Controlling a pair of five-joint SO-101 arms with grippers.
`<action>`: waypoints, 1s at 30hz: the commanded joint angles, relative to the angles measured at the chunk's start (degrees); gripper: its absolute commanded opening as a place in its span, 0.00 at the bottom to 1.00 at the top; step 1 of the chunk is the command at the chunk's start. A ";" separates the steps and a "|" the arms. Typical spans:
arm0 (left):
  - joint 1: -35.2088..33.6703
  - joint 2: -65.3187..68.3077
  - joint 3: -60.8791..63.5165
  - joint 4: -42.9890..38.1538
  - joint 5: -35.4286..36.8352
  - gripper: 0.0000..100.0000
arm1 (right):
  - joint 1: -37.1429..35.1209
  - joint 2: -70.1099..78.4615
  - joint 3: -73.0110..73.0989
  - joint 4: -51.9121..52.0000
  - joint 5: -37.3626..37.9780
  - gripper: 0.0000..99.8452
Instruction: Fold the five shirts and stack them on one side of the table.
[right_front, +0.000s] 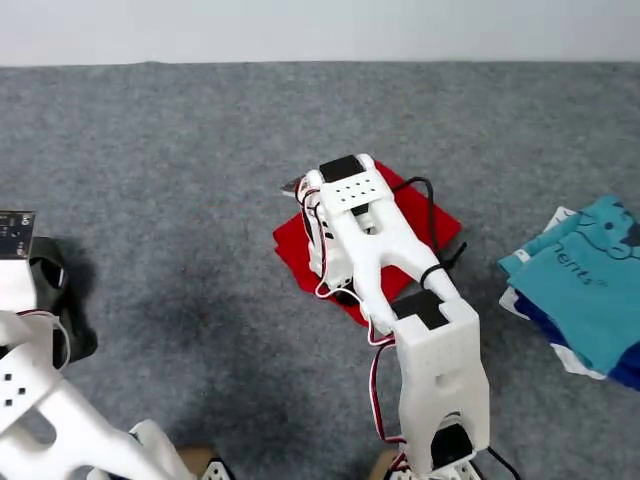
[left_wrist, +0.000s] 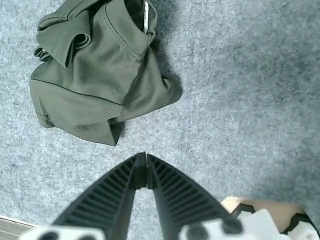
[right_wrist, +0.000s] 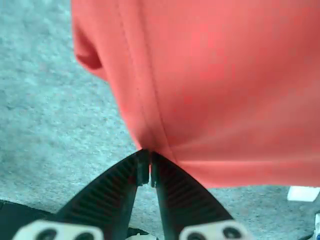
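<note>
A red shirt lies flat in the middle of the grey table, partly under my right arm. My right gripper is shut on the hem of the red shirt, at its edge next to bare carpet. A crumpled olive-green shirt lies on the carpet just beyond my left gripper, which is shut with nothing in it and hangs a short way from the cloth. My left arm stands at the table's near left corner.
A stack of folded shirts, teal on top with blue and white under it, sits at the right edge of the table. Grey carpet covers the table, bare across the back and the left middle.
</note>
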 joint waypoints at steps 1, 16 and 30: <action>-0.09 -0.62 -0.31 0.09 -0.44 0.01 | -0.13 -4.44 -0.35 2.42 -0.62 0.01; 0.18 -0.62 -0.31 -0.18 -1.85 0.01 | 5.76 -22.02 -0.26 -1.98 -29.80 0.01; 0.62 -0.62 -0.31 -0.18 -2.81 0.01 | 9.36 -10.42 -0.53 -18.33 -54.42 0.40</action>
